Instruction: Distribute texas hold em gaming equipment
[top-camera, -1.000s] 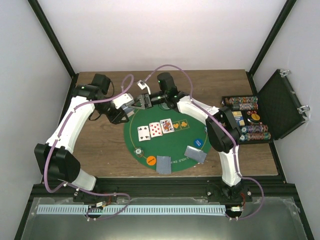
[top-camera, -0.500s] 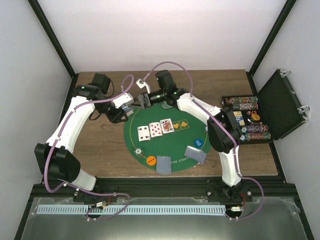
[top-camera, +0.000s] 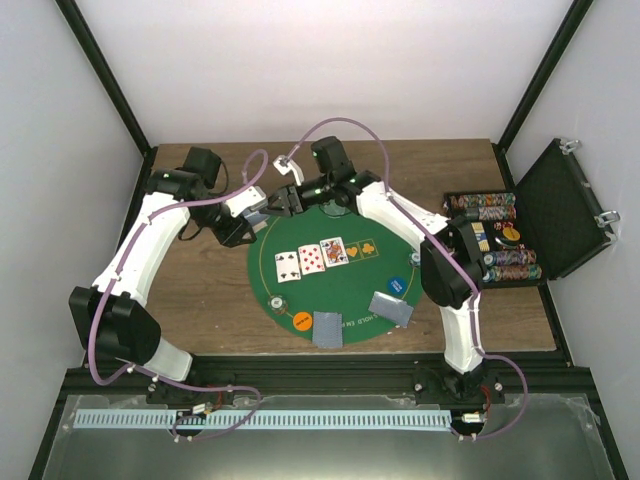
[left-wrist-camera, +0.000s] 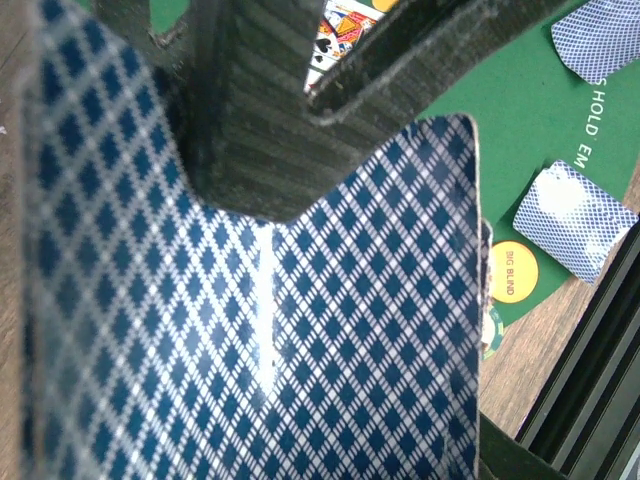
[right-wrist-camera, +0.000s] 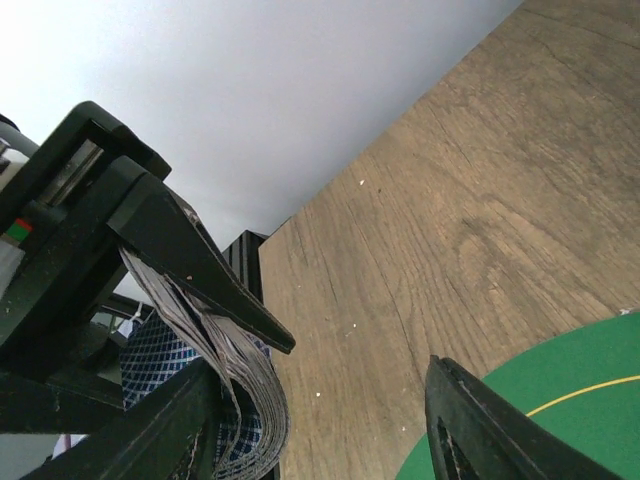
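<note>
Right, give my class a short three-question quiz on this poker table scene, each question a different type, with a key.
1. True or false: the left gripper holds the deck of blue diamond-backed playing cards.
2. How many face-up white playing cards lie in a row on the round green mat?
3. Which disc reads BIG BLIND? A) the round orange disc B) a blue disc C) a white chip
Key: 1 true; 2 three; 3 A.
</note>
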